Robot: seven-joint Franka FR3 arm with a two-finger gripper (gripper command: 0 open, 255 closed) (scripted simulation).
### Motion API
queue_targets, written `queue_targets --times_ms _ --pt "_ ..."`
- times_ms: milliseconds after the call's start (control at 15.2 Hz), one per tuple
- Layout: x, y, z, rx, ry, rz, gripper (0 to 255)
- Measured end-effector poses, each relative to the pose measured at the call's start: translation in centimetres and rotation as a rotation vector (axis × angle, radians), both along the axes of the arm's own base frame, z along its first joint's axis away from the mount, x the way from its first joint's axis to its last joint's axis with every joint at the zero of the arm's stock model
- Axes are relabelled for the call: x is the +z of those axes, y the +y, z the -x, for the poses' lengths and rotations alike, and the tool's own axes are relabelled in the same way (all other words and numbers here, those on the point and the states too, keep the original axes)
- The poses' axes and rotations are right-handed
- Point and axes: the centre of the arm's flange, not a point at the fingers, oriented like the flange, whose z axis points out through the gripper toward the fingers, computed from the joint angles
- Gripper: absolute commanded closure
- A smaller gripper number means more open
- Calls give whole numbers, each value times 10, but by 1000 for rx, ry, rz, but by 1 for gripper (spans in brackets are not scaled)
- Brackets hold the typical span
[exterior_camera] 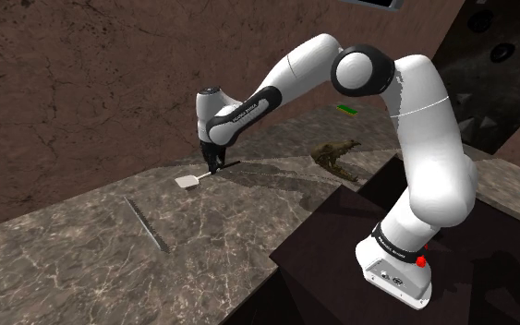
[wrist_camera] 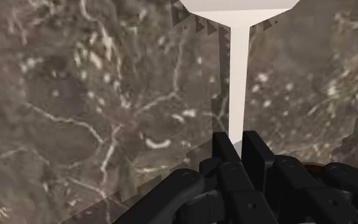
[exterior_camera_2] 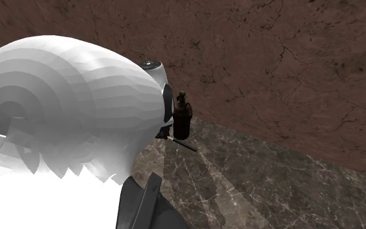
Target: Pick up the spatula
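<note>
The spatula has a pale flat blade and a thin handle, and it lies low over the marble counter near the brown wall. My gripper points down onto the handle just behind the blade. In the wrist view the black fingers are shut on the white handle, and the blade lies beyond them. In the second exterior view the gripper shows past the arm's big white link, with the handle's dark end sticking out beside it. I cannot tell whether the spatula touches the counter.
A thin grey rod lies on the counter nearer the camera. A dark brown jagged object and a small green item sit towards the shoulder view's right. The dark stand fills the lower right.
</note>
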Motion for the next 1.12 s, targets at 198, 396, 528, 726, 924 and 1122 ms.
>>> queue_targets --times_ms 198,396,528,726,924,1122 --pt "7 0 -1 0 0 0 255" --pt "22 1 -1 0 0 0 255" --pt "31 1 -1 0 0 0 255" --pt "47 0 0 0 0 0 255" --pt "64 0 0 0 0 0 255" --pt "77 0 0 0 0 0 255"
